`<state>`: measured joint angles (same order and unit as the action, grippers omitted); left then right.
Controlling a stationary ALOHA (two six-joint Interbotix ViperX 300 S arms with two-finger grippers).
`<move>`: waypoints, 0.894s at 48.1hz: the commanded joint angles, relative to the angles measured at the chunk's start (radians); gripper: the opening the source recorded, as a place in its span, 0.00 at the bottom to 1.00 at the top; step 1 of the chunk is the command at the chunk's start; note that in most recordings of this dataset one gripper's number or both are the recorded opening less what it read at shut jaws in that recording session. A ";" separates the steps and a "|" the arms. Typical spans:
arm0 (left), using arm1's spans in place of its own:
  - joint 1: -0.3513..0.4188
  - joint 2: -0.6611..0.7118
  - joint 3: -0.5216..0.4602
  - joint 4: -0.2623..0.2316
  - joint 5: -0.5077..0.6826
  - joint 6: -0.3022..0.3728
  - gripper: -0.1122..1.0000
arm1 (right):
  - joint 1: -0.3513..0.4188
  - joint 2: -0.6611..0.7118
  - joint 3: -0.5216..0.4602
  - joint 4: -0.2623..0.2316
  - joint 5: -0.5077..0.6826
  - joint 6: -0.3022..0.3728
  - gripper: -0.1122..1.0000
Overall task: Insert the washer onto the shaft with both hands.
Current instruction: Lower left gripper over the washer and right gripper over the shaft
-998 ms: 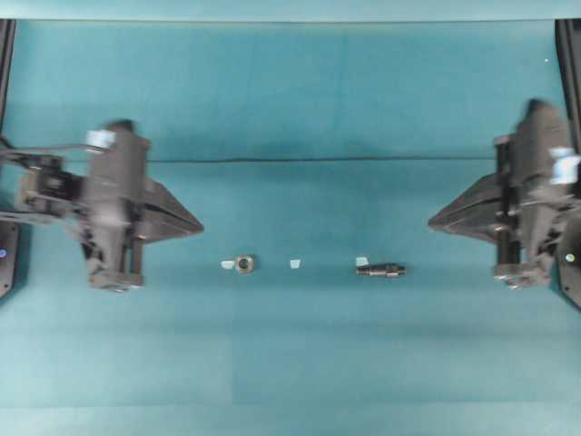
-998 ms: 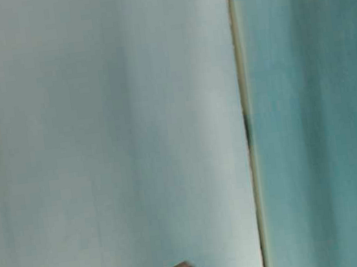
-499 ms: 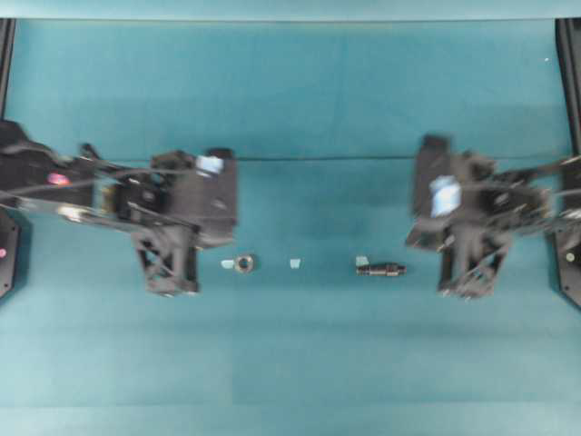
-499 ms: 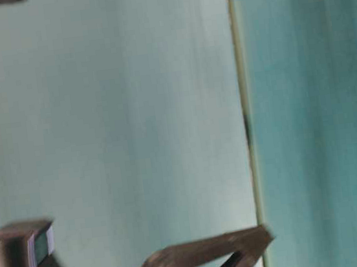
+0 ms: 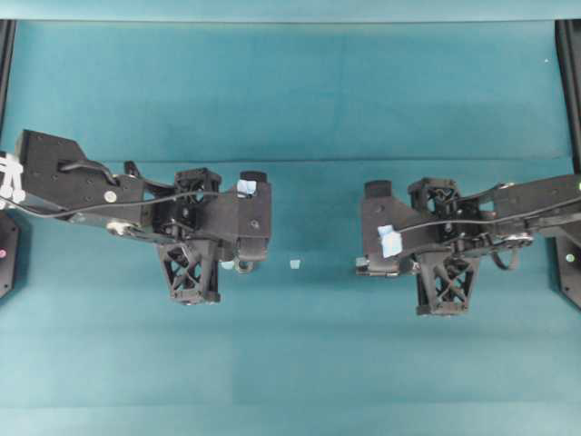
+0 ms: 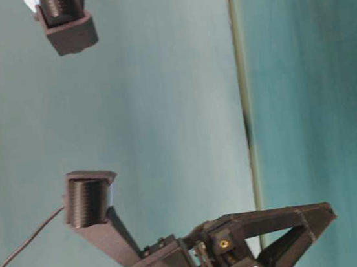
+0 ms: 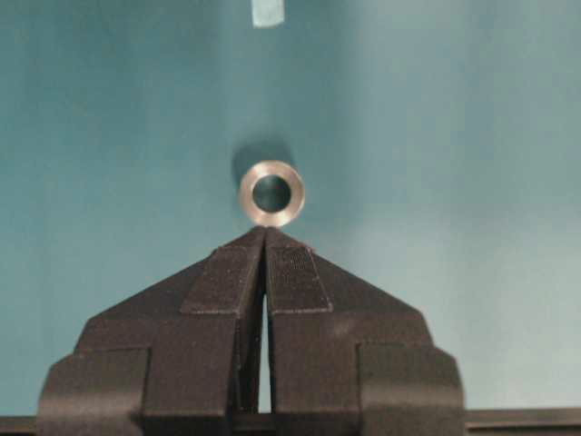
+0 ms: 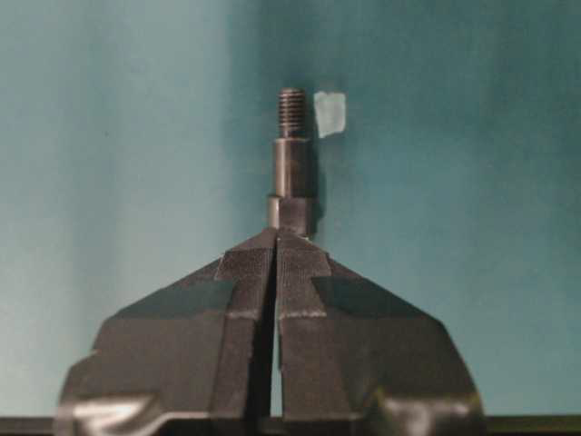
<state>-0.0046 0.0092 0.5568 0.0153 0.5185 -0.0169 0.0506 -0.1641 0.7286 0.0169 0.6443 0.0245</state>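
Left end effector (image 7: 265, 238) fingers pressed together, nothing held, tips just short of washer (image 7: 271, 193) lying flat on teal worktop (image 7: 472, 136). Right end effector (image 8: 275, 238) also closed and empty, tips over near end of shaft (image 8: 290, 163) (tape scrap (image 8: 330, 113) beside threaded tip).

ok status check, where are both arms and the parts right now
Left gripper jaws shut, empty, just short of the washer. Right gripper jaws shut, over the shaft base end. Nothing blocking.
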 commanded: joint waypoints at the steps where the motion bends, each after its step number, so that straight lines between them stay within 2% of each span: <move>1: -0.003 0.000 -0.012 0.002 -0.005 -0.002 0.12 | 0.003 0.005 -0.015 -0.003 -0.003 -0.015 0.01; 7: -0.014 0.002 -0.012 0.002 -0.012 0.012 0.12 | 0.002 0.014 -0.015 -0.003 -0.015 -0.017 0.01; 15: -0.014 0.005 -0.012 0.002 -0.012 -0.003 0.12 | -0.005 0.018 -0.017 -0.003 -0.023 -0.017 0.03; 20: -0.012 0.005 -0.012 0.002 -0.006 -0.026 0.12 | -0.008 0.028 -0.020 -0.003 -0.015 -0.015 0.08; 24: -0.006 0.005 -0.012 0.002 -0.006 -0.048 0.14 | -0.011 0.041 -0.025 -0.003 -0.009 -0.018 0.17; 29: -0.005 0.006 -0.012 0.002 -0.006 -0.057 0.31 | -0.011 0.052 -0.025 -0.003 -0.014 -0.017 0.37; 38: -0.020 0.017 -0.011 0.003 -0.006 -0.046 0.81 | -0.012 0.069 -0.020 -0.025 -0.020 -0.017 0.86; 41: -0.025 0.020 -0.008 0.003 -0.011 -0.037 0.93 | -0.012 0.069 -0.018 -0.028 -0.031 -0.017 0.95; 43: -0.028 0.021 -0.008 0.003 -0.017 -0.029 0.93 | -0.012 0.069 -0.015 -0.028 -0.040 -0.017 0.95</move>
<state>-0.0230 0.0337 0.5568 0.0169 0.5154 -0.0537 0.0383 -0.0905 0.7179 -0.0077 0.6213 0.0138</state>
